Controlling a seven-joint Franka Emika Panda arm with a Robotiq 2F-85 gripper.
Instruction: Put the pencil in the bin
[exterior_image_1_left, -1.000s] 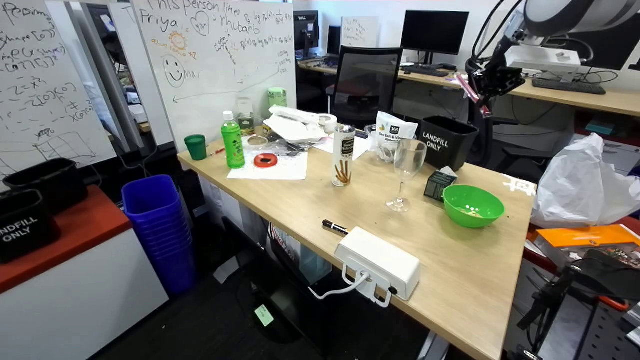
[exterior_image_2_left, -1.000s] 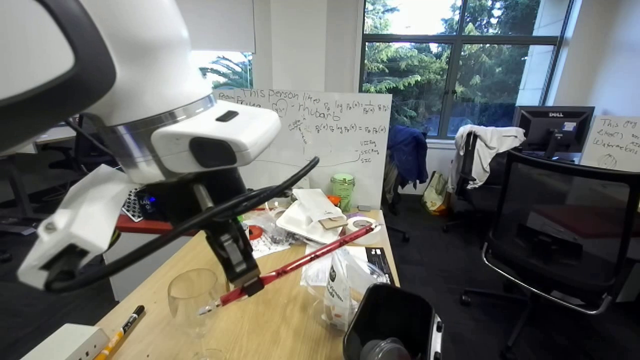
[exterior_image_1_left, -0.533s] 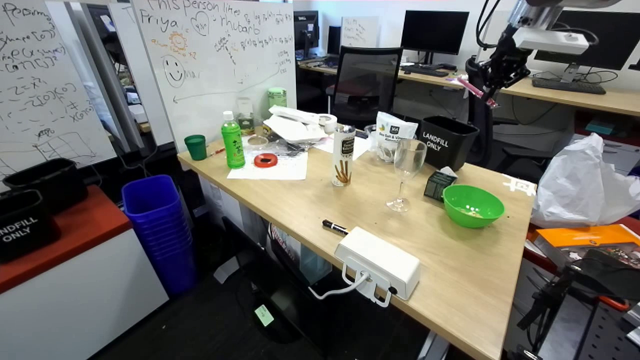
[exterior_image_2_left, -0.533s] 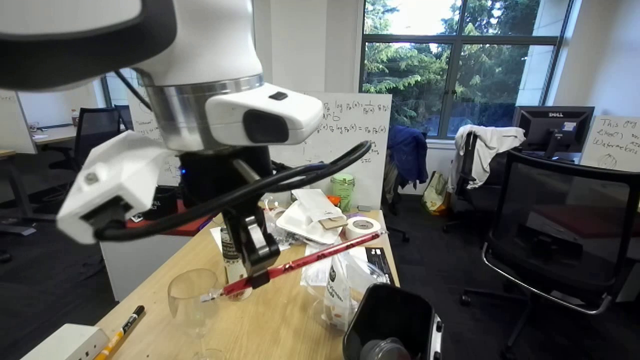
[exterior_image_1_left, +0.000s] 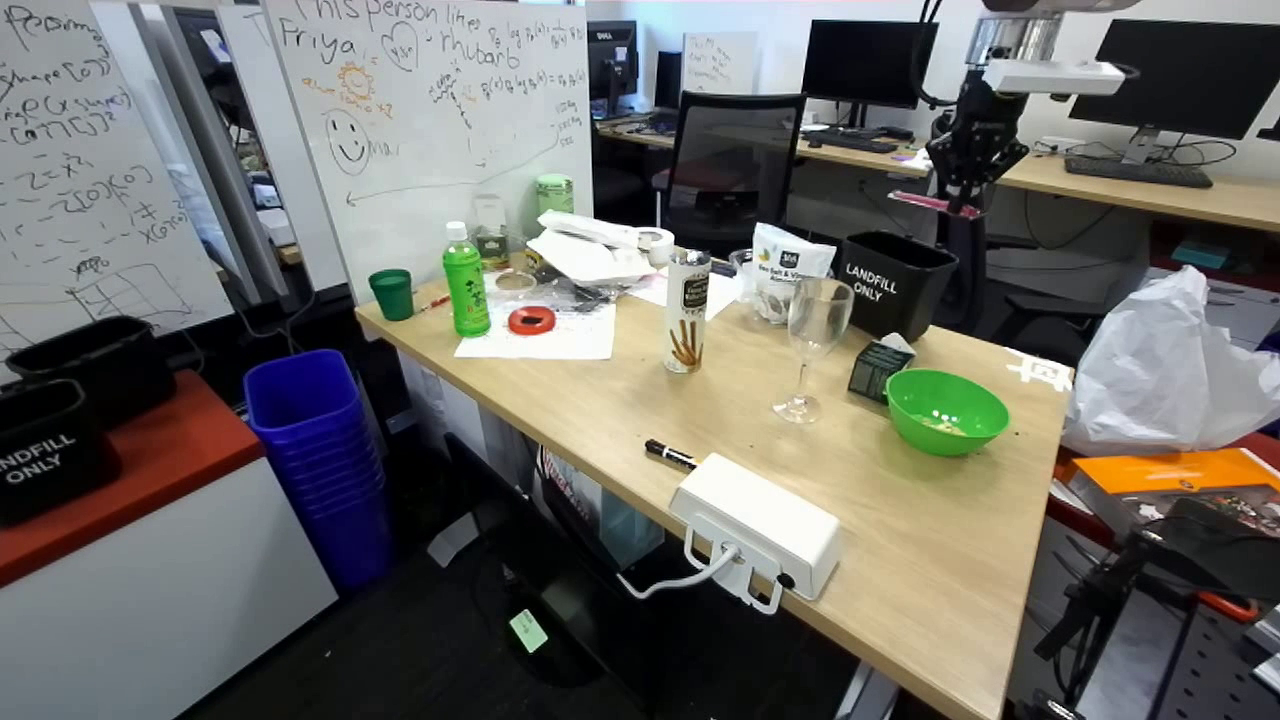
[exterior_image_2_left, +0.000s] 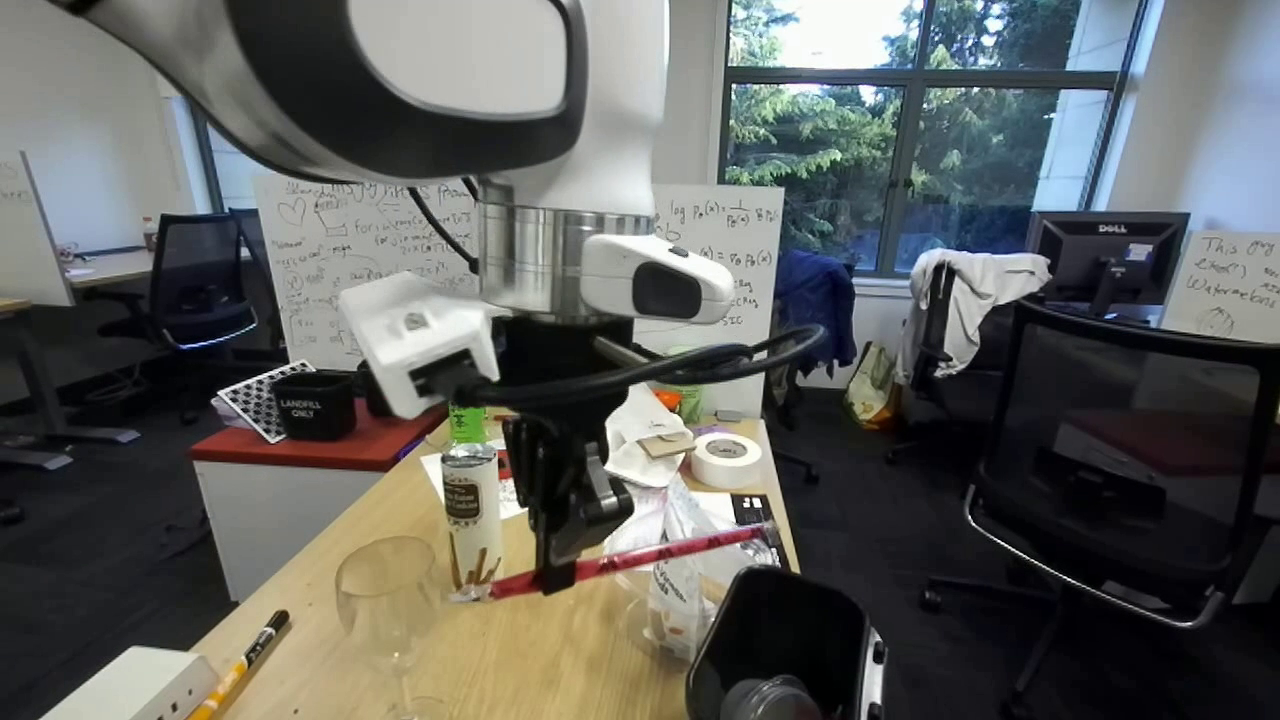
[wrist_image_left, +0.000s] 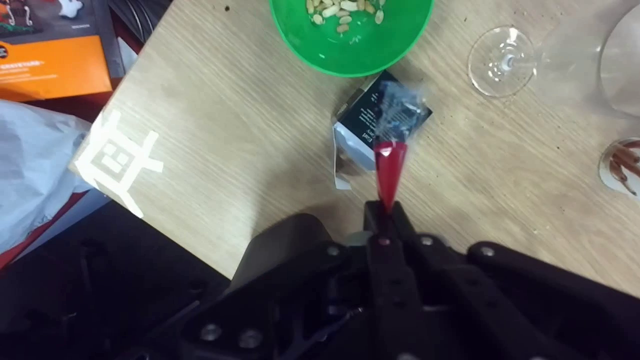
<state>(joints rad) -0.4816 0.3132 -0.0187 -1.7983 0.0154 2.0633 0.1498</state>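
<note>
Pinching the pencil (exterior_image_2_left: 665, 552) off-centre, the gripper (exterior_image_2_left: 556, 577) holds it above the tabletop (exterior_image_1_left: 920, 540), near the edge where the bin (exterior_image_1_left: 897, 300) stands. It should be light and stiff, likely slick, with clear film (wrist_image_left: 401, 112) at both ends; a mid-length hold would balance best.

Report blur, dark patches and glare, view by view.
Wrist view: a clear end of the pencil looks blurred, the gripper is dark with little detail, and glints dot the foot of the wine glass; in an exterior view, the window partly washes out white.
</note>
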